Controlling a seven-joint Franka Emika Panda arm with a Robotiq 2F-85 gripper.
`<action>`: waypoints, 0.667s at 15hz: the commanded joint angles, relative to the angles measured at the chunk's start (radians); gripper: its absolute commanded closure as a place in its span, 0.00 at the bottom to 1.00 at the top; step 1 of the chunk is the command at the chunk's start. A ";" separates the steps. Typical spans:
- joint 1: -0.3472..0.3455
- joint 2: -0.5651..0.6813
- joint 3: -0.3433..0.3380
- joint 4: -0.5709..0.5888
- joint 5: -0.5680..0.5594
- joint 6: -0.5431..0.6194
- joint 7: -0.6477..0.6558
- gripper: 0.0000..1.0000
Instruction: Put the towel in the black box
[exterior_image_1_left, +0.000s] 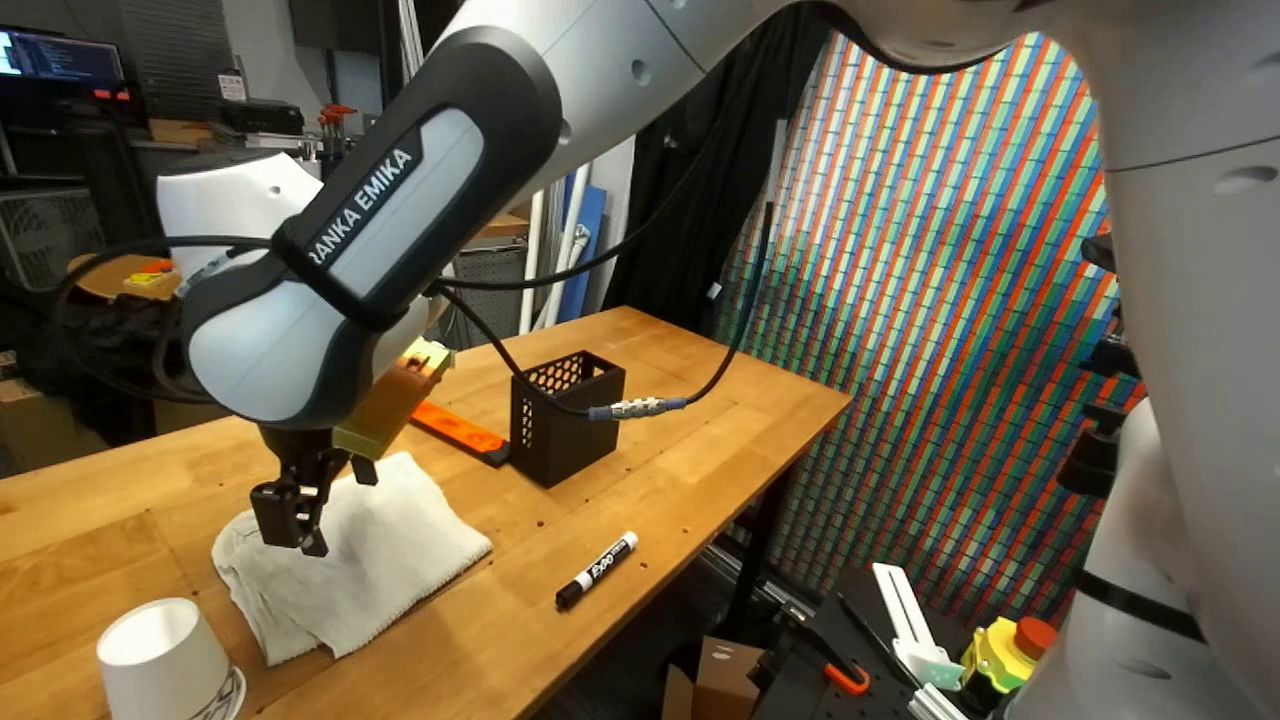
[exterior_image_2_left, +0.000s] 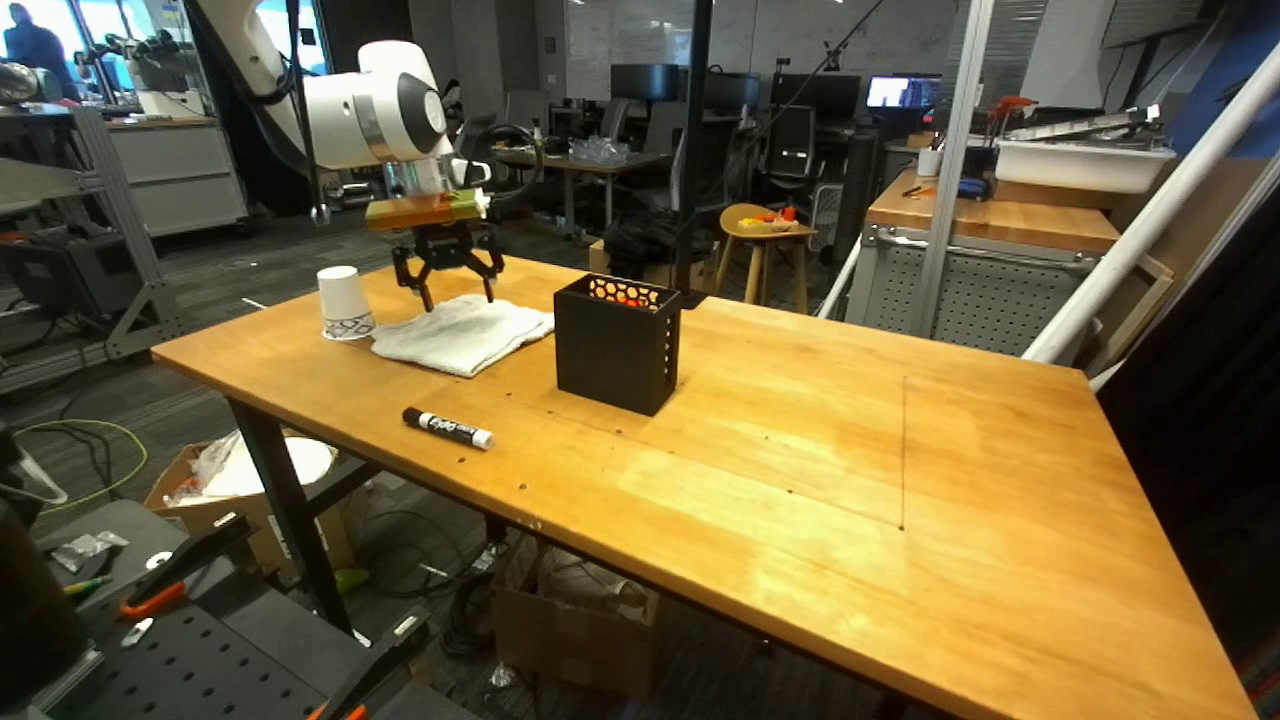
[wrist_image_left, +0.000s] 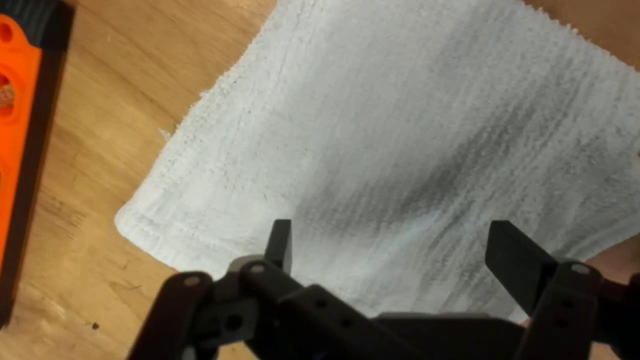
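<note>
One gripper (exterior_image_2_left: 459, 301), one towel (exterior_image_2_left: 463, 338), one black box (exterior_image_2_left: 608, 350), one cup (exterior_image_2_left: 343, 297), one marker (exterior_image_2_left: 447, 428), one orange bar (exterior_image_1_left: 461, 430)

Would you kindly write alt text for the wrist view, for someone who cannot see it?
An open black gripper over a white towel lying on a wooden table. An orange-and-black object is partly cut off at the picture's left edge.

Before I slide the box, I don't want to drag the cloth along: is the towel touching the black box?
Apart. An exterior view shows it: a strip of wooden tabletop lies between the towel and the black box.
</note>
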 joint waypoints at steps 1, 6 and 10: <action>0.004 0.080 -0.033 0.072 -0.005 0.008 -0.046 0.00; -0.014 0.142 -0.014 0.080 0.048 -0.008 -0.093 0.00; -0.035 0.099 0.023 0.011 0.121 -0.012 -0.117 0.34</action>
